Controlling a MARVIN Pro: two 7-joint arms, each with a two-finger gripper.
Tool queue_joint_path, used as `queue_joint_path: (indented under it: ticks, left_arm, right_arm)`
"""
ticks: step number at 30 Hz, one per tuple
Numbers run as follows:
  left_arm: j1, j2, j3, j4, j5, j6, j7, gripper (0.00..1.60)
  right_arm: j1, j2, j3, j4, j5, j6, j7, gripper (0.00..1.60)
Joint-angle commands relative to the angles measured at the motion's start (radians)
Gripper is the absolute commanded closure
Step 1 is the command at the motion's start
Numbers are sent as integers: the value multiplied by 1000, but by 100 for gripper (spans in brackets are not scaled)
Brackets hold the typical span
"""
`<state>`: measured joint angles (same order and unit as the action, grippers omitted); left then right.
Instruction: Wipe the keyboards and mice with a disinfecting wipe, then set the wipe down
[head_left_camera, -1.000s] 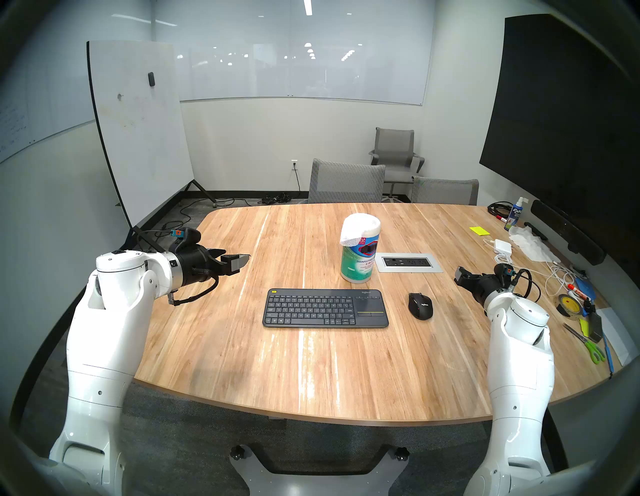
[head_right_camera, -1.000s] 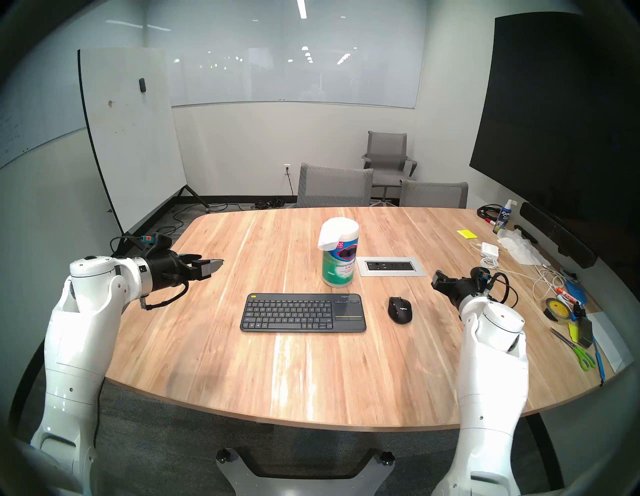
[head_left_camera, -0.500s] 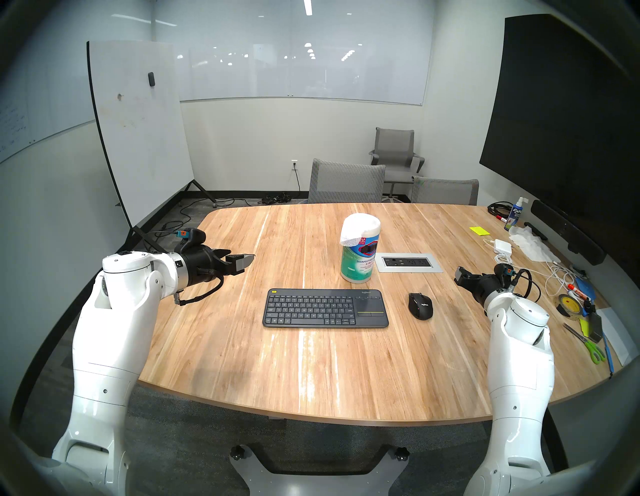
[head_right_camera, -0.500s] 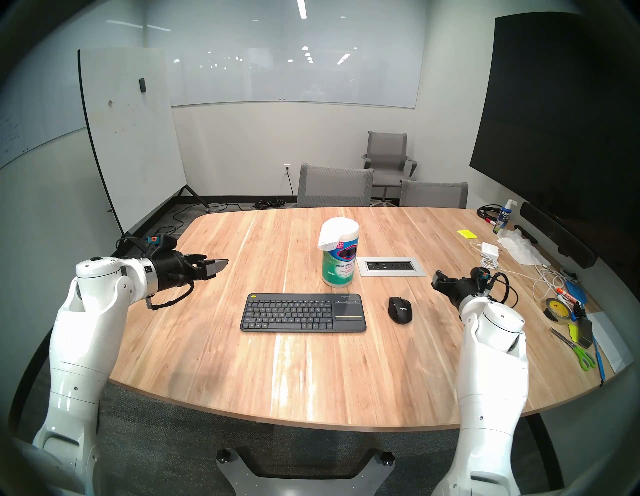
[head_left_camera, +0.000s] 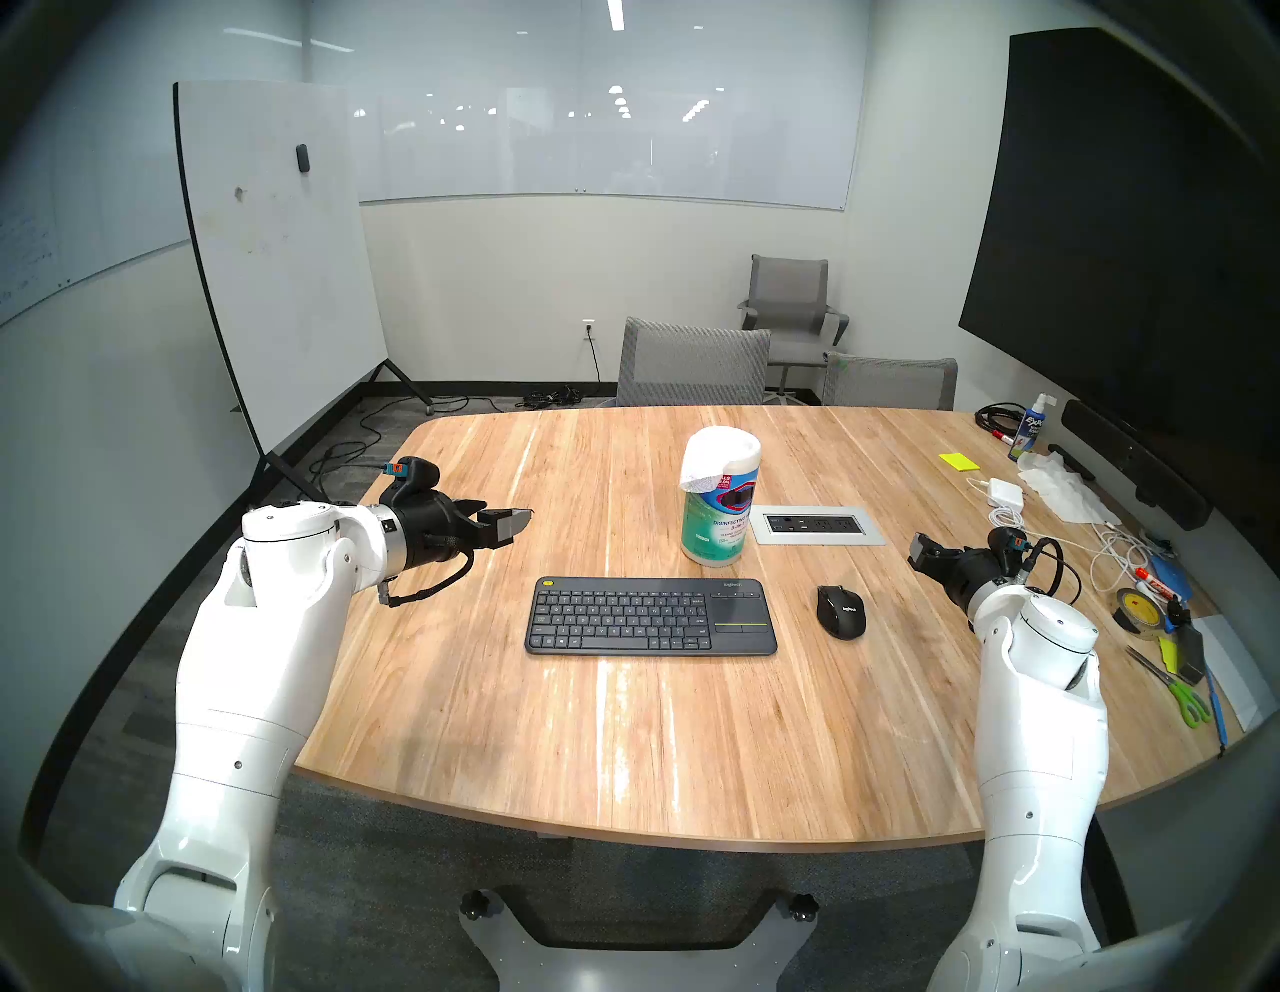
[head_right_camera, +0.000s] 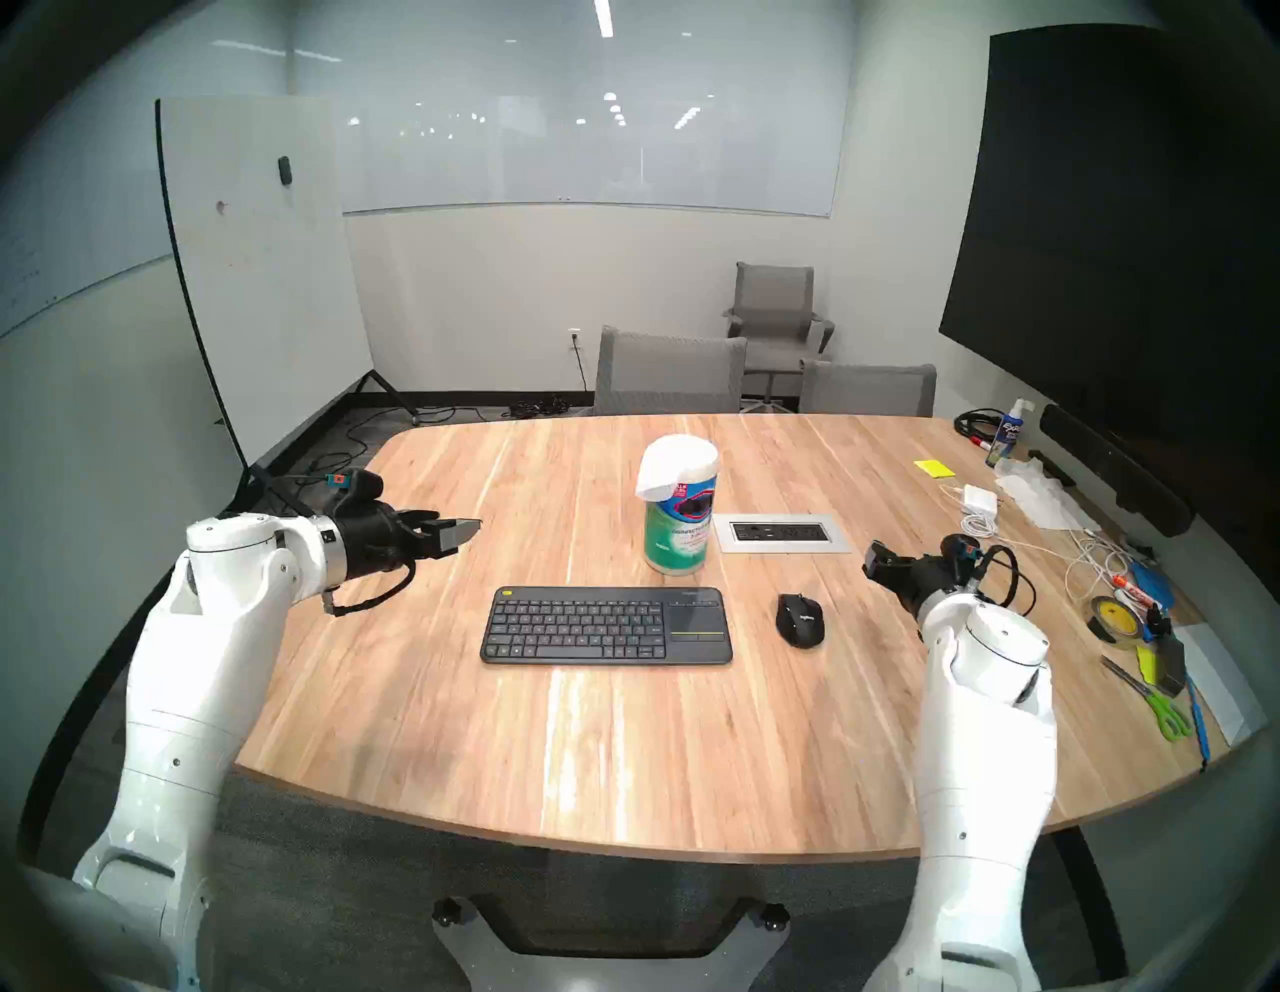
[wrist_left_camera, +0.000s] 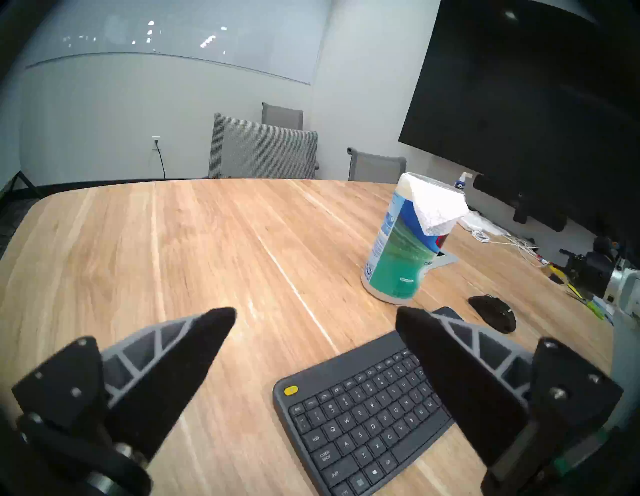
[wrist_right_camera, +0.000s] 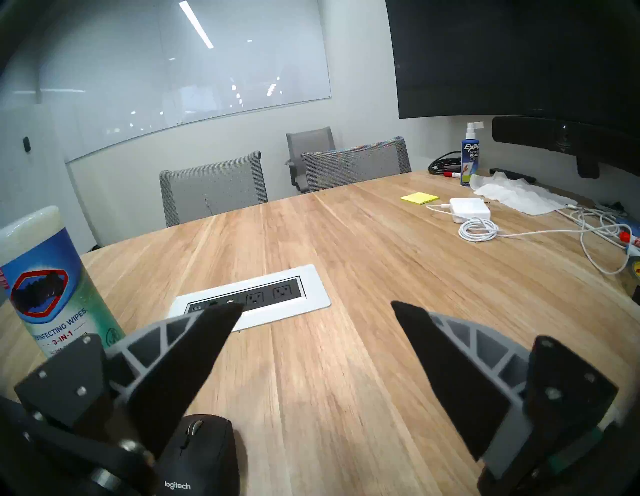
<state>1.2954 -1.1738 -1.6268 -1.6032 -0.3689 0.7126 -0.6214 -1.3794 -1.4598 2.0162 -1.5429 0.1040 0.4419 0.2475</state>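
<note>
The dark grey keyboard (head_left_camera: 651, 616) lies flat at the table's middle, and the black mouse (head_left_camera: 840, 611) sits to its right. A white dotted wipe (head_left_camera: 703, 472) hangs out of the top of the teal-labelled canister (head_left_camera: 717, 530) behind the keyboard. My left gripper (head_left_camera: 516, 523) is open and empty above the table, left of the canister. In the left wrist view (wrist_left_camera: 315, 313) the keyboard (wrist_left_camera: 363, 426) is below its right finger, with the wipe (wrist_left_camera: 440, 207) ahead to the right. My right gripper (head_left_camera: 918, 547) is open and empty, right of the mouse (wrist_right_camera: 201, 457).
A power outlet plate (head_left_camera: 817, 524) is set into the table right of the canister. A charger with cables (head_left_camera: 1004, 493), tissues (head_left_camera: 1060, 495), a spray bottle (head_left_camera: 1032, 429), a tape roll (head_left_camera: 1139, 609) and scissors (head_left_camera: 1177, 693) crowd the right edge. Grey chairs (head_left_camera: 692, 364) stand behind.
My left arm has moved right, over the table toward the canister, with its gripper still open. The right arm and the objects have not moved.
</note>
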Motion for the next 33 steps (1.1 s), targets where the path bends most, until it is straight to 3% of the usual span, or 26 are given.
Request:
queue_joint_path:
  ticks: [1,18,33]
  left_arm:
    - [-74,54,58,11,24,6,-49,0]
    - [-222,92,228,140,113,-18,-136,0]
    - [-343,44,304,237,150,-50,-176,0]
  right_arm:
    - [11,1,-1,-19,1,-3,-1,0]
    - [11,2,-1,-18,1,-3,-1,0]
    - [11,2,-1,-18,1,-3,0,0]
